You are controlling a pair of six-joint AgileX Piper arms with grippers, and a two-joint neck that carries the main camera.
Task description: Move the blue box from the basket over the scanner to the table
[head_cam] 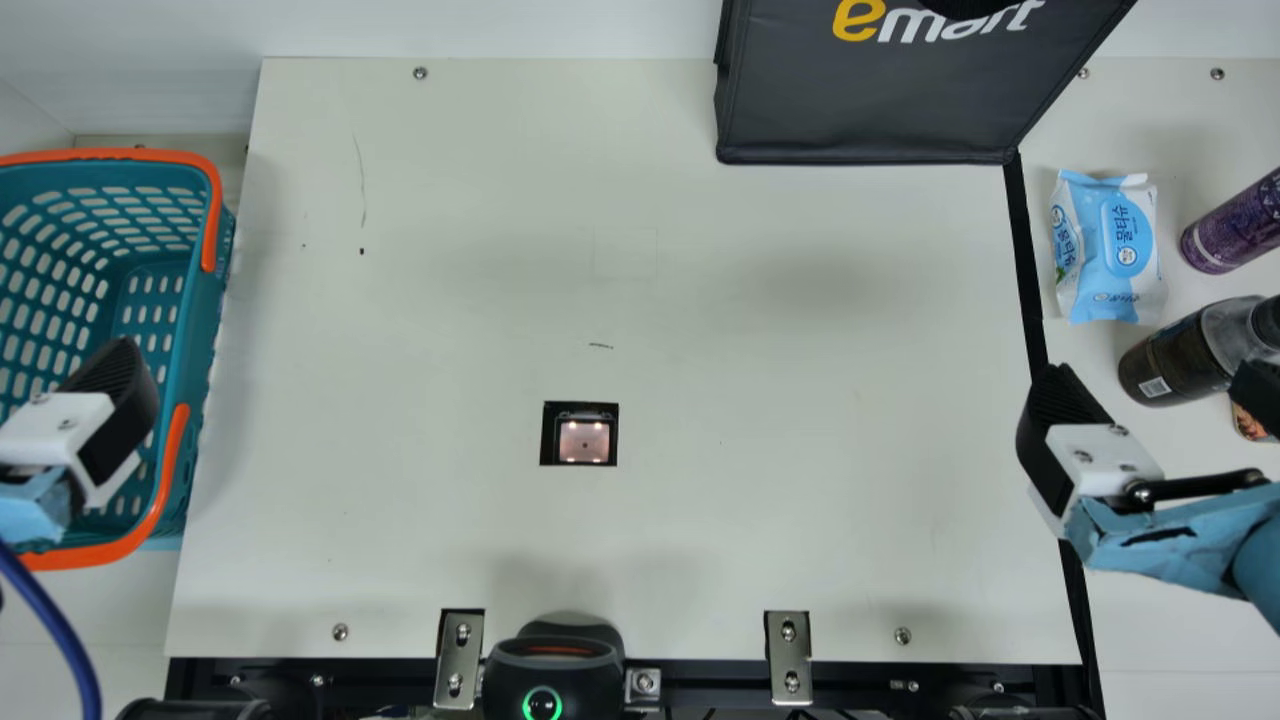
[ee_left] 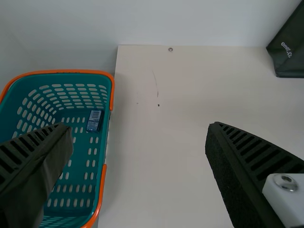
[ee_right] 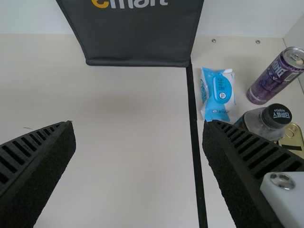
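Main view showed the left tool (head_cam: 65, 440) above the teal basket (head_cam: 190, 360), which stood just beside the cream desk (head_cam: 800, 500) at its left edge. Seen in the left wrist view, the blue box (ee_left: 94, 121) lay inside the basket, near the wall alongside the desk and toward the end away from the arms. It was dark blue with a pale label, down past the fingertips and apart from both fingers. The left tool's fingers stood wide apart with nothing between them.

The right tool (head_cam: 1155, 385) hung over the right side of the desk, well apart from the basket, its fingers spread as well and holding nothing.

Set into the pale surface, nearer the arms than the far edge, was a lit scanner window (head_cam: 584, 440) in a black frame. At the near edge sat a black device (head_cam: 553, 670) with a glowing green ring, between two metal brackets (head_cam: 458, 660). A dark bag (head_cam: 870, 90) stood at the far edge, right of the middle. Beyond a black strip (head_cam: 1030, 270) on the right were a blue-and-white pack of wipes (head_cam: 1125, 250), a purple can (head_cam: 1230, 230), a dark bottle (head_cam: 1170, 360) and a gold tin (ee_right: 290, 140). White walls (head_cam: 500, 28) rose behind.
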